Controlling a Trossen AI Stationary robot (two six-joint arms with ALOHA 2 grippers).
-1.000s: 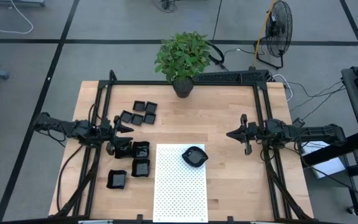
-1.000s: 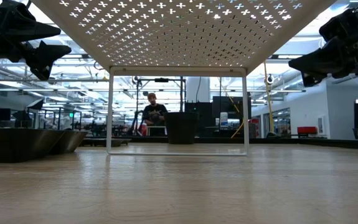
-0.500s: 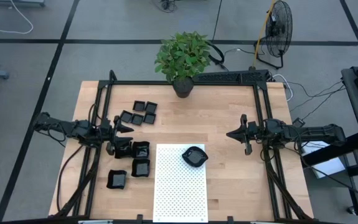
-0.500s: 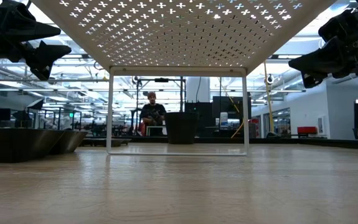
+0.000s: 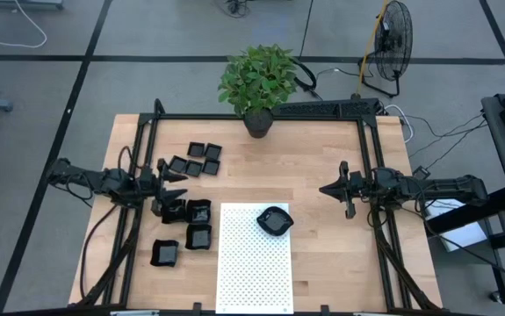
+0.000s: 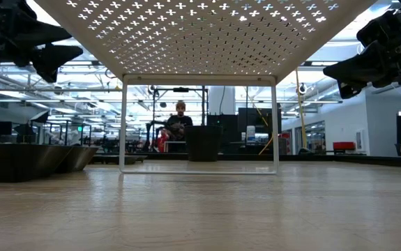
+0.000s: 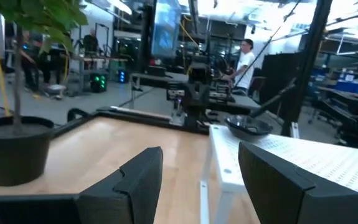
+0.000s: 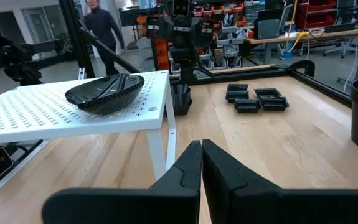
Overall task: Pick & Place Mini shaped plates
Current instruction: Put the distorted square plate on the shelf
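Left pincer [image 5: 169, 178] has shifted slightly back toward its own tabletop [image 5: 322, 158] edge; nothing else moved.
It hovers part open and empty above the mini shaped plates [image 5: 191, 211] at the left, one rounded plate [image 5: 274, 220] already on the white stand [image 5: 252, 272]. Right pincer [image 5: 333, 189] waits shut, empty, hovering level at the right.

You've got glossy black plastic-looking mini plates [image 5: 198, 159], a matt white perforated stand [image 5: 252, 263] w/ one rounded plate [image 8: 105, 92] on it, over a smooth pale wood tabletop [image 5: 313, 158].
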